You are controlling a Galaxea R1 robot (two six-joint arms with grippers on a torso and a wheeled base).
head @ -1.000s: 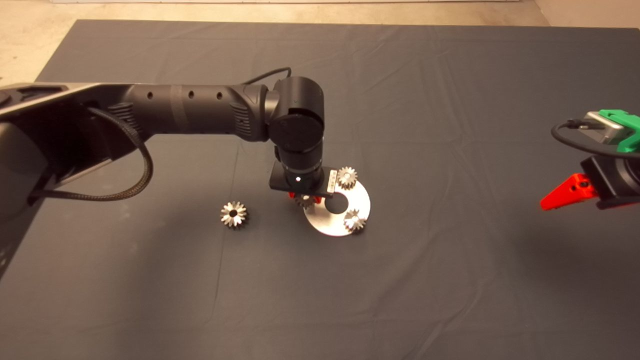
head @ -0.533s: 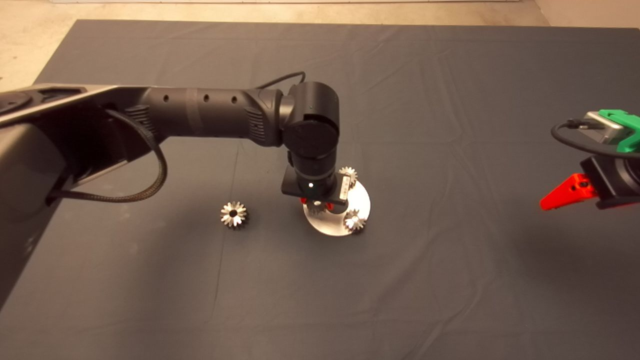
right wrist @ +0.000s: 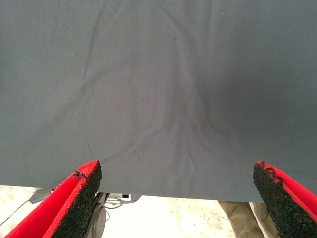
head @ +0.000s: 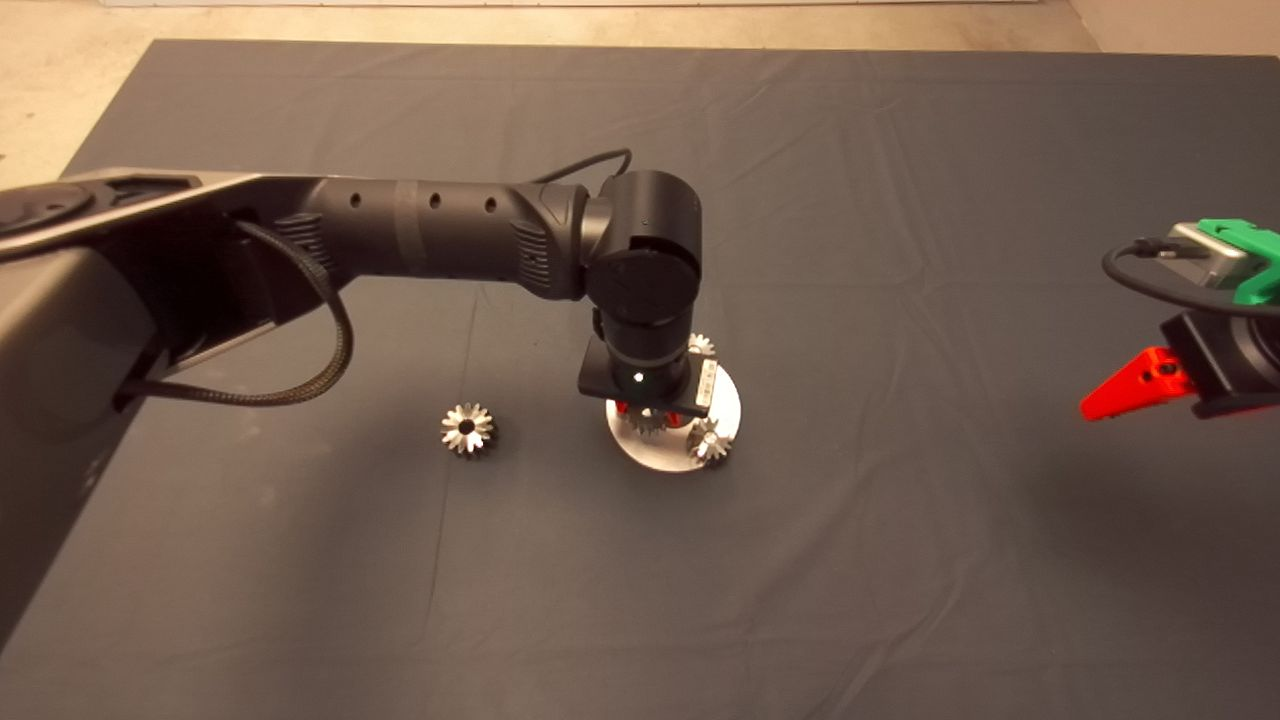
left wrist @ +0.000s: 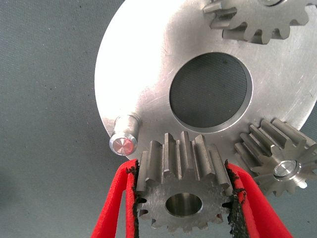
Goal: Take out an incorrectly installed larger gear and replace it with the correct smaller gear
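Dark grey mat [head: 900,200] fills nearly all of my head view, creased, long folds across it. Pale beige floor [head: 60,90] shows past mat's far edge and far-left corner, well beyond left arm's reach. Lighting even, soft shadows on cloth. In my right wrist view, more wrinkled mat, then pale floor [right wrist: 188,218] past its edge; bit of cable and small grey fitting there, too small to identify.
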